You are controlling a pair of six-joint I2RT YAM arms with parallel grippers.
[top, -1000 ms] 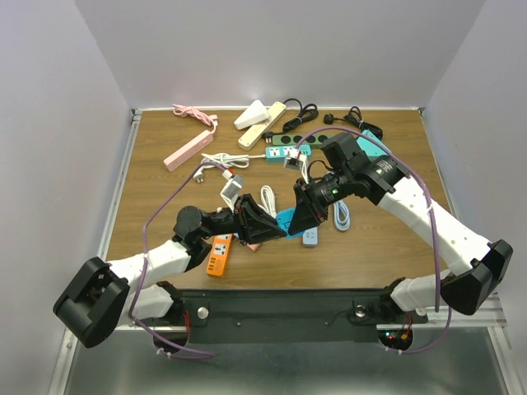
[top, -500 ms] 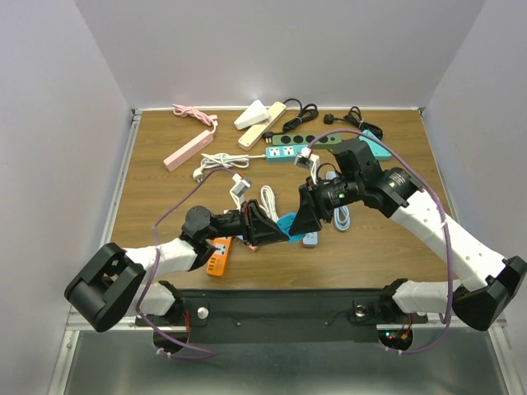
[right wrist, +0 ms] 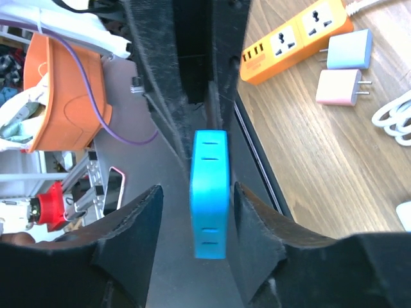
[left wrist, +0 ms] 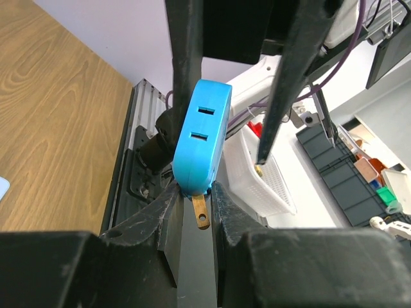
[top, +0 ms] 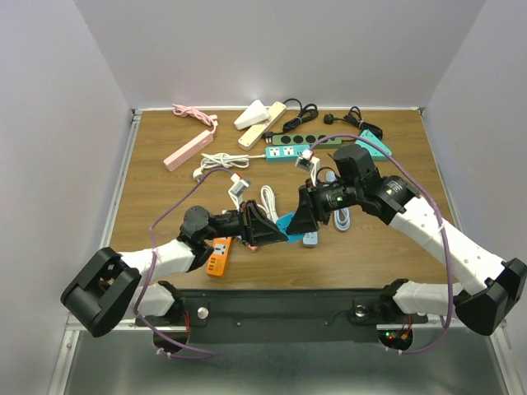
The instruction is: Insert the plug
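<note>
A blue adapter block (top: 286,222) with socket slots on its edge hangs above the table's near middle. My left gripper (top: 277,232) is shut on its lower end. In the left wrist view the block (left wrist: 202,135) rises from between my fingers (left wrist: 196,192), and one brass prong (left wrist: 201,212) shows in the gap below it. My right gripper (top: 300,219) faces it from the right, open. In the right wrist view its fingers (right wrist: 196,191) straddle the block (right wrist: 210,192). There is a clear gap on the left, and the right finger is close.
An orange power strip (top: 219,253) lies under my left arm and also shows in the right wrist view (right wrist: 295,38) beside pink (right wrist: 339,86) and blue (right wrist: 350,50) chargers. White cables (top: 268,197), a green strip (top: 288,152), a pink strip (top: 188,151) and other strips lie behind.
My right gripper has hardly moved, and its open fingers now sit around the blue adapter. My left arm shifted slightly and still holds the adapter.
</note>
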